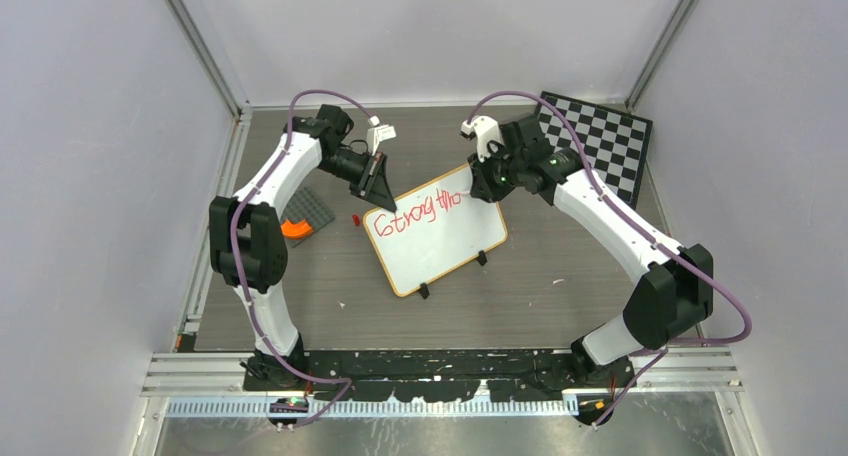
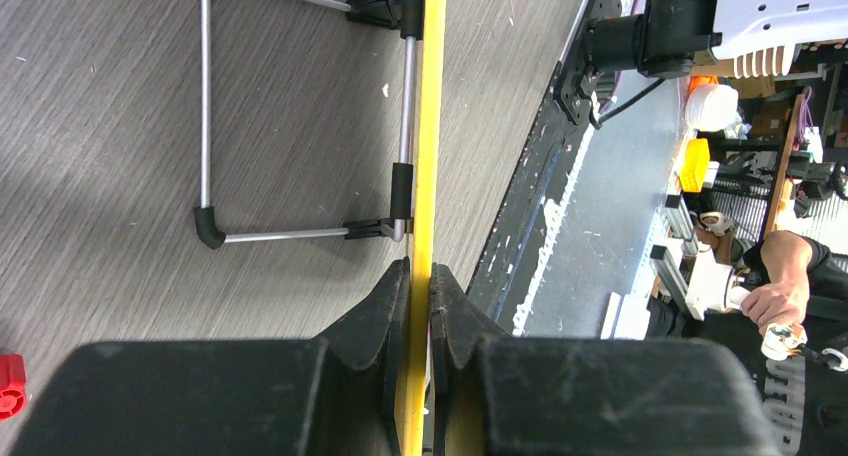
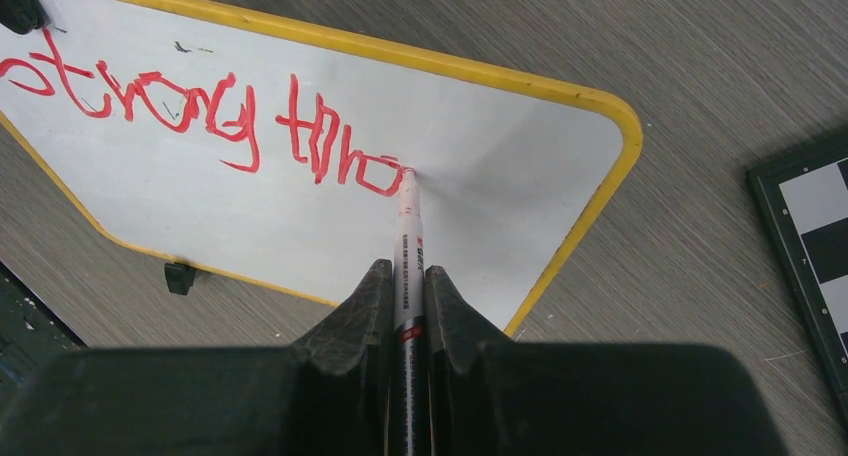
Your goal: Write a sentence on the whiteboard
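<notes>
Two tools are busy: the left tool is clamped on the far-left rim of the whiteboard in the middle of the tabletop, and the right tool is clamped on a marker whose tip touches the board. The sentence nears the right rim, so letters may run out of room. Pressing may perhaps shift the board.

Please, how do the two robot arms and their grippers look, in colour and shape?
The left arm and right arm have white rounded shells with black joints and bases. A thin purple cable loops along each. The left gripper and right gripper have black, wedge-shaped fingers with a scuffed matte surface.
</notes>
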Robot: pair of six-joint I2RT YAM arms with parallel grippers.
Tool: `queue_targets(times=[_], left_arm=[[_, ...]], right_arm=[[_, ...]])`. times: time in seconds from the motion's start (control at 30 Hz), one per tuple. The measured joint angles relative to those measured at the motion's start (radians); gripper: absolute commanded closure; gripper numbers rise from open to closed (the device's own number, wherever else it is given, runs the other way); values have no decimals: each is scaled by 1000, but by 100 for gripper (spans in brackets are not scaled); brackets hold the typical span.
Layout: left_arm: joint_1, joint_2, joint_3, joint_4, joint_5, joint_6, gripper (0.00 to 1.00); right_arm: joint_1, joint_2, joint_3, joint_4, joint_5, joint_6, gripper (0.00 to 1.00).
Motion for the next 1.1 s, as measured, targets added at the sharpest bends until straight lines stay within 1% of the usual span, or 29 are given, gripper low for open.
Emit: queue_targets(times=[1.1], left_arm=[[0, 0, -1, 3, -1, -4, 100]], right_arm=[[-15, -3, -30, -12, 7, -27, 100]])
